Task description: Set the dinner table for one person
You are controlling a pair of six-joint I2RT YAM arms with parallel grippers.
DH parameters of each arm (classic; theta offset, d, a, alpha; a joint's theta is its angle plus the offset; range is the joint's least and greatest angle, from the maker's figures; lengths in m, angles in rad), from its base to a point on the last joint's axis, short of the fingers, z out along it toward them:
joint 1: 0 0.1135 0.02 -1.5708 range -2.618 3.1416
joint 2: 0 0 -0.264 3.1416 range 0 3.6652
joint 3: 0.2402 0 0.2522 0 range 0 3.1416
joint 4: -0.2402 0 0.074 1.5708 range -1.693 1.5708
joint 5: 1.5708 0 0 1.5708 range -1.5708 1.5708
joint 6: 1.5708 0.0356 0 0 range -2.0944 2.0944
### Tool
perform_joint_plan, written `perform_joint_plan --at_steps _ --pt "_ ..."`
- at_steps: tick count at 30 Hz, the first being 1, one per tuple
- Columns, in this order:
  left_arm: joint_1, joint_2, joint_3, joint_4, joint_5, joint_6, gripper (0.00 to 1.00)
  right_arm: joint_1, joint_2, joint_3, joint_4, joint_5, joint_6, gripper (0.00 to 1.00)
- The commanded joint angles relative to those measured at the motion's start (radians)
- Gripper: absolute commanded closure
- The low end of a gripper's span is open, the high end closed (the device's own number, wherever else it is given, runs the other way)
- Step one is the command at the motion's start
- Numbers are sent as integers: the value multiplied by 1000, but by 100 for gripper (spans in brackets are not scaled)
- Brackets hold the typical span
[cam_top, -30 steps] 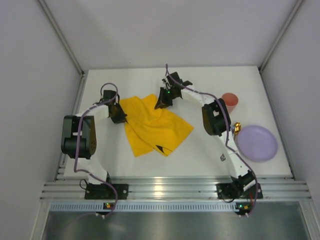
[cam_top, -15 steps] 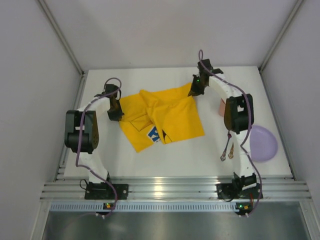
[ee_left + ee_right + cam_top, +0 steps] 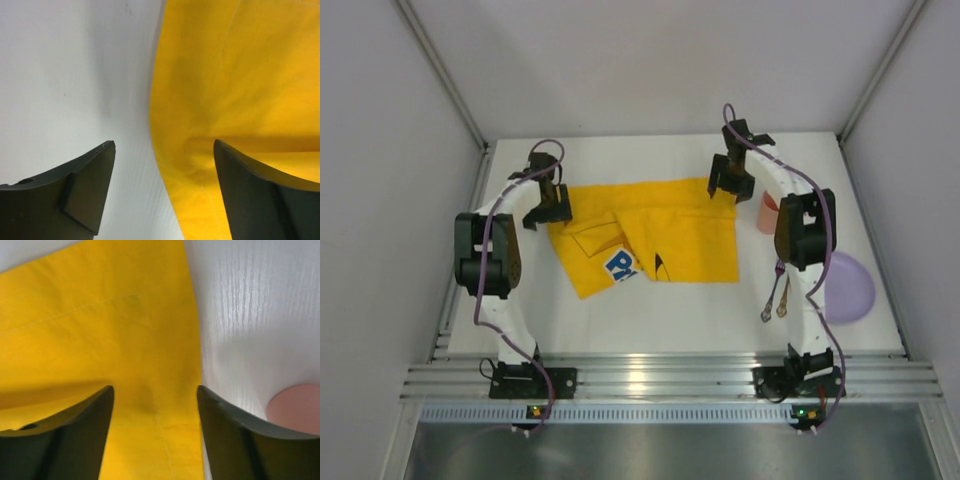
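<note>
The yellow cloth placemat (image 3: 670, 230) lies spread on the white dinner table (image 3: 650, 320), with its near-left part folded over and showing a blue print (image 3: 618, 265). My left gripper (image 3: 552, 208) stands open over the mat's far-left corner; in the left wrist view the mat's edge (image 3: 200, 125) runs between the parted fingers (image 3: 90, 180). My right gripper (image 3: 728, 186) is open above the far-right corner, the cloth (image 3: 125, 340) lying free below its fingers (image 3: 235, 435). Neither gripper holds anything.
A pink cup (image 3: 767, 213) stands just right of the mat and shows in the right wrist view (image 3: 295, 407). A purple plate (image 3: 850, 287) lies at the right, partly behind the right arm. Two gold pieces of cutlery (image 3: 775, 298) lie beside it. White walls enclose the table.
Both arms drew the crumpled mat apart and spread it flatter, the right arm going right. Both grippers then opened and let the cloth go.
</note>
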Motion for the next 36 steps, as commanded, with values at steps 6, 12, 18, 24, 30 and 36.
perform_joint_plan --at_steps 6,12,18,24,30,36 --pt "-37 -165 43 -32 77 -93 13 13 -139 43 -18 7 -11 10" --pt "-162 -276 -118 -77 83 -154 23 100 -282 -37 -16 -6 23 9" --pt "-281 -300 -361 -28 118 -280 33 150 -437 -325 7 -26 55 9" --pt "-304 -307 -501 44 160 -340 38 150 -561 -601 73 -38 50 9" --pt "-319 -271 -548 84 164 -349 46 150 -586 -741 134 -49 52 9" --pt "-321 -224 -543 69 131 -329 100 150 -554 -787 191 -75 43 10"
